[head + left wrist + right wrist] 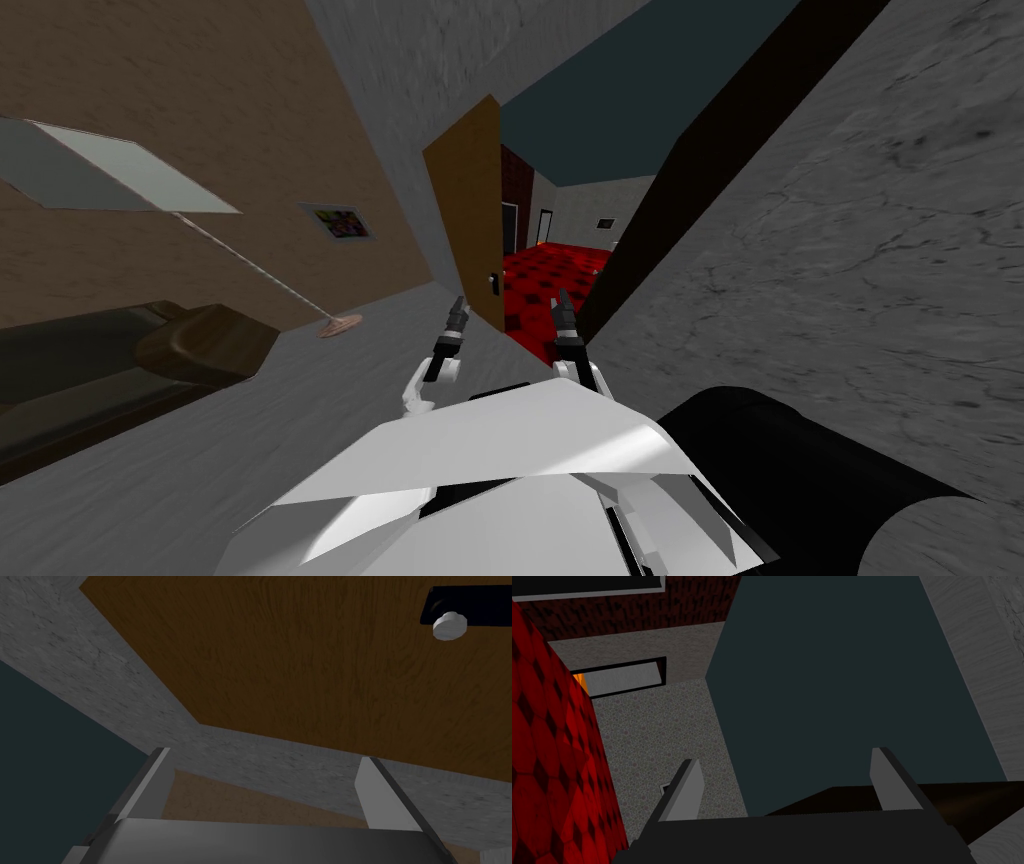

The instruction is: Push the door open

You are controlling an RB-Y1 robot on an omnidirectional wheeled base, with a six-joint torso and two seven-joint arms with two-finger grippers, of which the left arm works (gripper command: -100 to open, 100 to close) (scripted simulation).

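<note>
Left wrist view: door (325, 666) runs off the top and right edges, and the dark plate (480, 606) behind its knob (450, 626) is cropped at the right edge too. Head view: left tool (459, 302) too small to tell whether its tips touch the door; wall picture (341, 222) too small to read; lamp shade (100, 175) and dark couch (80, 370) cut by the left edge. Right wrist view: pale-framed dark panel (587, 586) cut by the top edge.

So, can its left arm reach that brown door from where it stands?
Probably yes. The open left gripper points at the brown door, and nothing stands between them. The pale knob sits off to one side. How near the gripper is, I cannot tell.
</note>
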